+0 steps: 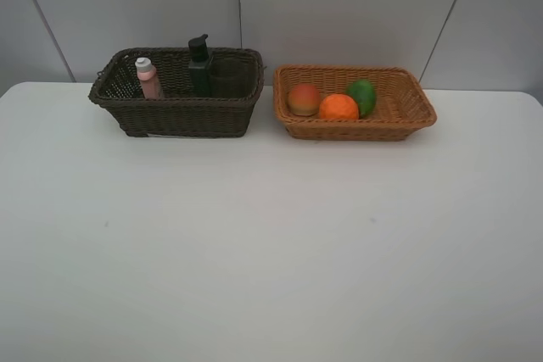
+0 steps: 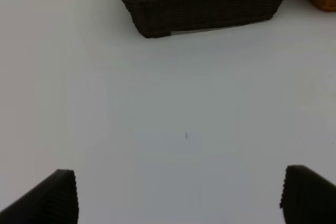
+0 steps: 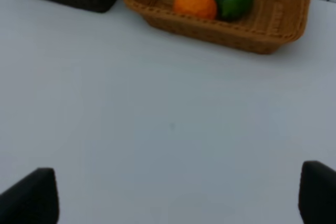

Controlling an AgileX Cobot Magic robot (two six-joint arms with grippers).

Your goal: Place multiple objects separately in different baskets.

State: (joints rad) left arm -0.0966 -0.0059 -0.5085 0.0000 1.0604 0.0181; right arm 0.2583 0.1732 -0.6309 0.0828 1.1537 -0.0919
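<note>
**Sorting looks done, both grippers empty**

You have all six items already in baskets, nothing loose on the white table (image 1: 271, 252). Judging by that, the task is finished or nearly so; at most you check and stop.

Dark brown basket (image 1: 178, 112): pink bottle (image 1: 148, 79) with white cap, leaning toward one end; green pump bottle (image 1: 200, 65) upright near the middle; a dim purple cup (image 1: 227, 78) just beside it, hard to make out.

Tan basket (image 1: 399, 116), just beside the dark one: peach (image 1: 304, 99), orange (image 1: 338, 107), green fruit (image 1: 362, 96), bunched together toward the end nearer the dark basket, the far end bare.

Your left gripper (image 2: 178, 195) is spread wide over bare table, holding nothing. Right gripper (image 3: 178, 198) likewise wide apart and empty, well short of the tan basket.
</note>
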